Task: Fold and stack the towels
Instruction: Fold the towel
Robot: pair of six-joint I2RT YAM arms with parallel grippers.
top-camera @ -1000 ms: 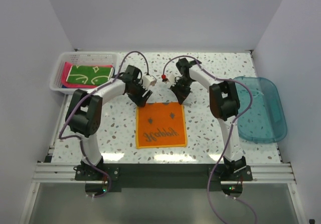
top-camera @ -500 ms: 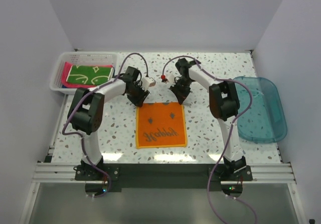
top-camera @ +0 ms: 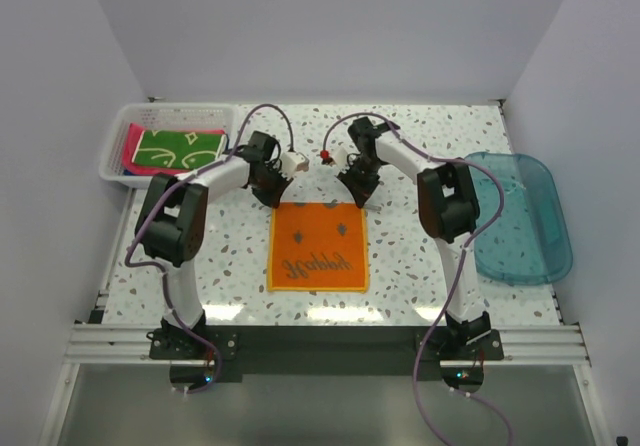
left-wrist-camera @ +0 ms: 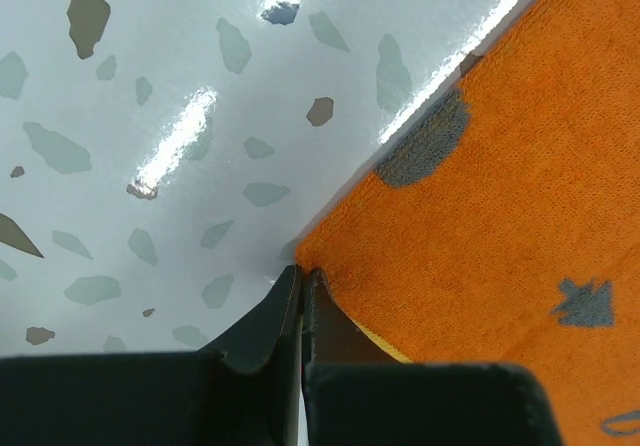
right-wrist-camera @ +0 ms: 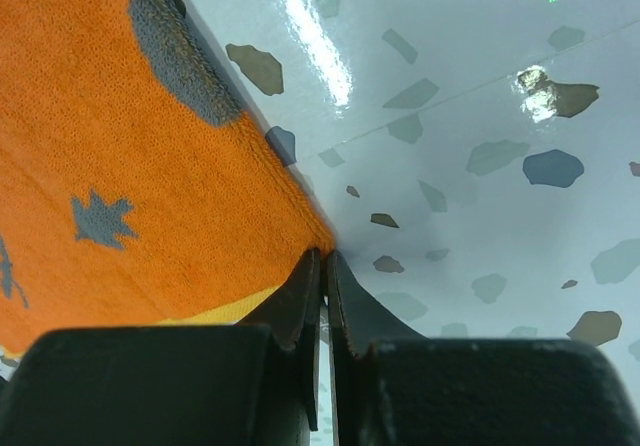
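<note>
- The orange towel point(top-camera: 318, 246) lies flat and unfolded at the centre of the table point(top-camera: 410, 266) in the overhead view, its lettering toward the bottom edge of the frame.
- The left gripper point(top-camera: 272, 198) sits at the towel's upper-left corner. In the left wrist view its fingers are pressed together, nipping the very tip of that corner.
- The right gripper point(top-camera: 360, 199) sits at the upper-right corner, its fingers likewise pinched on the cloth edge.
- A green patterned towel point(top-camera: 180, 148) and a pink towel point(top-camera: 130, 146) wait in the white basket point(top-camera: 112, 166) at the upper left; the blue tub point(top-camera: 520, 216) is at the right.
- Step in hand, as I judge it: both far corners are gripped, ready for the first fold.
- The next move likely calls for lifting both corners together and carrying them evenly toward the bottom edge, keeping the two thin pinches from slipping.
</note>
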